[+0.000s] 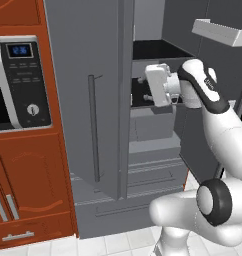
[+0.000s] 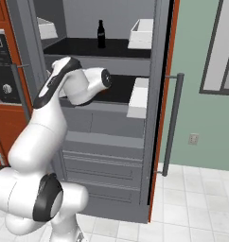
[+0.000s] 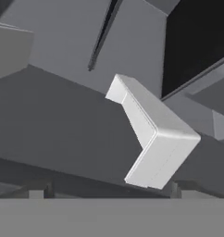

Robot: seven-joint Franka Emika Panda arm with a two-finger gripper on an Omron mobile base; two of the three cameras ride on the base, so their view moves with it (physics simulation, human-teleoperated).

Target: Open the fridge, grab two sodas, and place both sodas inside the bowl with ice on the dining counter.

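From the left base view I have the fridge [image 1: 83,100] with both doors swung out, so the opening is done and I judge the step in hand to be reaching in for the first soda; the arm's hand [image 1: 158,85] sits at the mouth of the compartment, level with a black shelf [image 1: 158,50], beside the red-brown cabinet holding the microwave [image 1: 20,82]; the left door's bar handle [image 1: 94,127] hangs close to the arm. From the right base view one soda [image 2: 101,34] stands upright toward the back of the upper shelf, above and well apart from the wrist [image 2: 95,80]; I cannot find a second bottle here; white door bins [image 2: 140,34] flank the opening on the right door, whose handle [image 2: 172,123] stands clear. In the hand view the fingertips [image 3: 37,190] stand wide apart with nothing between them, facing a white bin [image 3: 153,134]; next I must lift the hand to the upper shelf, minding the shelf edge and bins.
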